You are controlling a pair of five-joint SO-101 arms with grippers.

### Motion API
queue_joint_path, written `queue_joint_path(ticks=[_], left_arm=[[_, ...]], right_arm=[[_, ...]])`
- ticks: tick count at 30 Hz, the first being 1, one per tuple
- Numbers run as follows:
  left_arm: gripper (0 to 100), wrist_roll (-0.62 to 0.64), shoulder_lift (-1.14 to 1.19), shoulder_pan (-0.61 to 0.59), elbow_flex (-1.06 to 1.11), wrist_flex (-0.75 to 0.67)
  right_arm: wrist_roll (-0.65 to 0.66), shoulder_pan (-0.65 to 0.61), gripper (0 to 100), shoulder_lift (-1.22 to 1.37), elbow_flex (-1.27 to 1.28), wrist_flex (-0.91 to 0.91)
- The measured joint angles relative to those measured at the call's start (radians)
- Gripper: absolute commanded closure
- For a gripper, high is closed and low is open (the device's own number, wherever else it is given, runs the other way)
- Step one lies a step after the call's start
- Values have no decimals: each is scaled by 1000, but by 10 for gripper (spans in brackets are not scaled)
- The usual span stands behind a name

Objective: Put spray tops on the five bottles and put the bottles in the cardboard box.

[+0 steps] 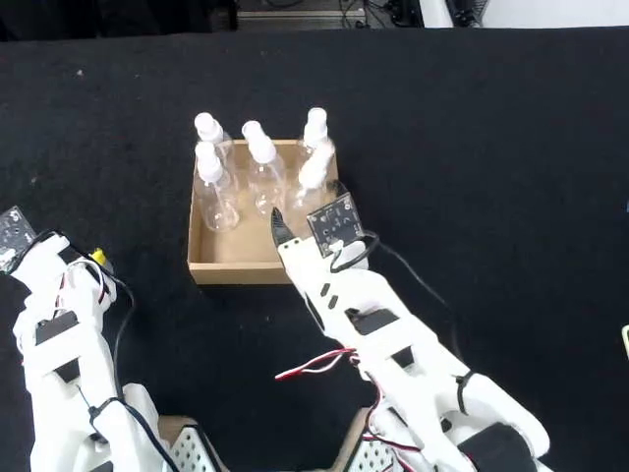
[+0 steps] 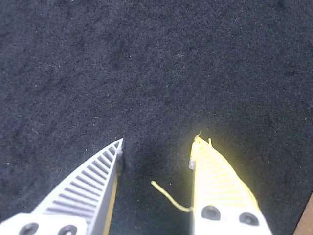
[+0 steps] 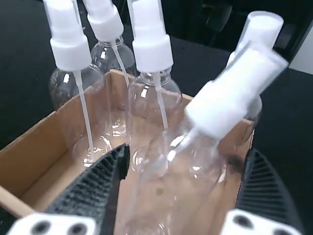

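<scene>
The cardboard box lies at the table's middle. Clear bottles with white spray tops stand at its far end: two on the left, one in the middle, one at the far right. A further bottle leans over in the box, its spray top tilted. My right gripper is open around this leaning bottle, its black fingers clear of the glass. Open too, my left gripper hangs over bare black cloth left of the box.
Black cloth covers the whole table. The near edge of the box floor is bare. A red and white cable hangs off the right arm. Both arm bases stand at the near edge.
</scene>
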Motion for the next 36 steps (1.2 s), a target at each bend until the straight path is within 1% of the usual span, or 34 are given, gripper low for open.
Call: queue_joint_path(ticks=[15,19,22,24,28,30,33,36], left_arm=[[798,0,0,0,0,0],[798,0,0,0,0,0],[798,0,0,0,0,0],[798,0,0,0,0,0],[798,0,0,0,0,0],[798,0,0,0,0,0],[798,0,0,0,0,0],[798,0,0,0,0,0]], right_arm=[[0,3,694,-6,0,0],[-15,77,695,-77,0,31],[-66,140,695,-195,-18,178],[-81,157,695,-293,-78,364],[-114,170,695,-468,-256,807],[-170,170,695,-491,-336,956],[-278,170,695,-471,-417,1053],[-381,170,695,-381,-463,1068]])
